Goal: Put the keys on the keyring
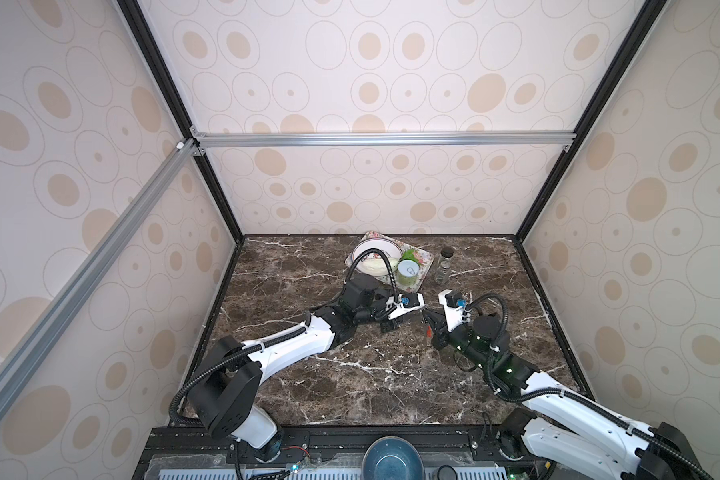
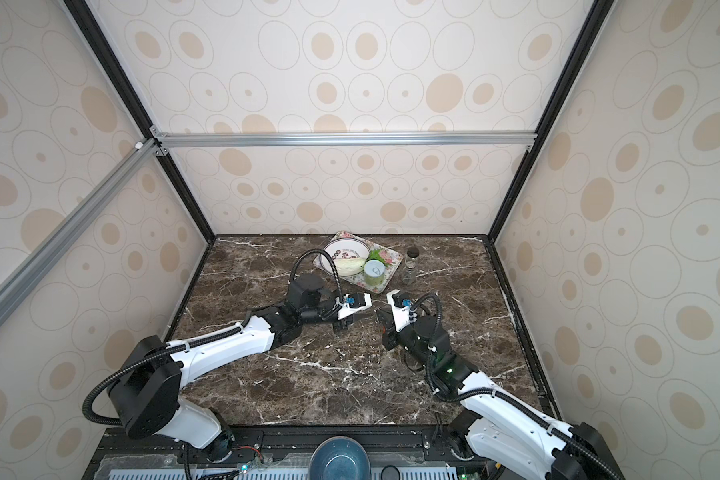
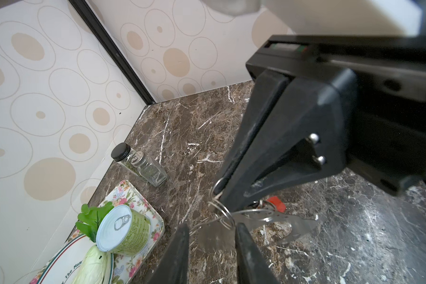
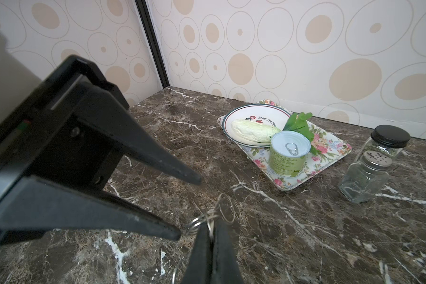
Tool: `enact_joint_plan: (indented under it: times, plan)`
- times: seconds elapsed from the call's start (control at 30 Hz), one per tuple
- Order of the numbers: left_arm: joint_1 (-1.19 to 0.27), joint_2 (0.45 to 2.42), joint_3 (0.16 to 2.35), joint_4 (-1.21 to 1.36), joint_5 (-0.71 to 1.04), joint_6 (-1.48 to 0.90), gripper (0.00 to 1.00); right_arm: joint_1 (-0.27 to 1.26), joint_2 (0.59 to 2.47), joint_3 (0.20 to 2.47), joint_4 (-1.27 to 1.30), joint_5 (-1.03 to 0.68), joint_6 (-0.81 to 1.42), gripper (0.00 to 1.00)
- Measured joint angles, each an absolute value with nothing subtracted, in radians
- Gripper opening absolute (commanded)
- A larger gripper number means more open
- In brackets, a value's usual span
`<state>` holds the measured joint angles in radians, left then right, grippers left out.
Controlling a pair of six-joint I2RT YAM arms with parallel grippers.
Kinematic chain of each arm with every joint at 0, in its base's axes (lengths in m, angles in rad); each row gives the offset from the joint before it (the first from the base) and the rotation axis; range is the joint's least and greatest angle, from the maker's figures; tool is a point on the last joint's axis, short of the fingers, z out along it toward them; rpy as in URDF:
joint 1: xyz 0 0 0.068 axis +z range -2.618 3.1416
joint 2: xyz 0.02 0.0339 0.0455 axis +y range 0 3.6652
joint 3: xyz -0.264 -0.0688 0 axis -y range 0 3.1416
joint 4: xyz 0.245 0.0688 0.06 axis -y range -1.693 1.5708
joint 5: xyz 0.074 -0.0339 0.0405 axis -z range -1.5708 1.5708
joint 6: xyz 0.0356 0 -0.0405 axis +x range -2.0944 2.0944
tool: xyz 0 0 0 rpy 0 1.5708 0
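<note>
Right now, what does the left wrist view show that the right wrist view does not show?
Only the left wrist view: the keyring, a flat grey metal piece, with a red tag next to it. Only the right wrist view: the whole cabbage on its plate, and the left end effector seen from the side, jaws apart. Both: the right end effector shut on thin wire rings, the can, the floral tray, two glass jars.

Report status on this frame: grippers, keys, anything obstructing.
Left gripper open. Right gripper shut on wire rings. Keyring beside red tag, between the grippers. Tray and shakers stand apart.
</note>
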<state>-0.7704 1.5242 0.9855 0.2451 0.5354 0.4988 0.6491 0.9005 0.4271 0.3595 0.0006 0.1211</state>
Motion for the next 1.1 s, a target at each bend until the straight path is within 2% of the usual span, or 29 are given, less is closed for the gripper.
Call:
enact_joint_plan:
  times: [0.43,0.77,1.1]
  plan:
    - [-0.771,1.525,0.987,0.245,0.570,0.499,0.35,0.657,0.909,0.427,0.360,0.000,0.121,0.00]
    - [-0.772,1.550,0.998,0.244,0.576,0.498,0.30,0.672,0.913,0.428,0.360,0.004,0.121,0.00]
    - [-0.775,1.562,1.005,0.235,0.534,0.493,0.06,0.672,0.913,0.428,0.360,0.032,0.117,0.00]
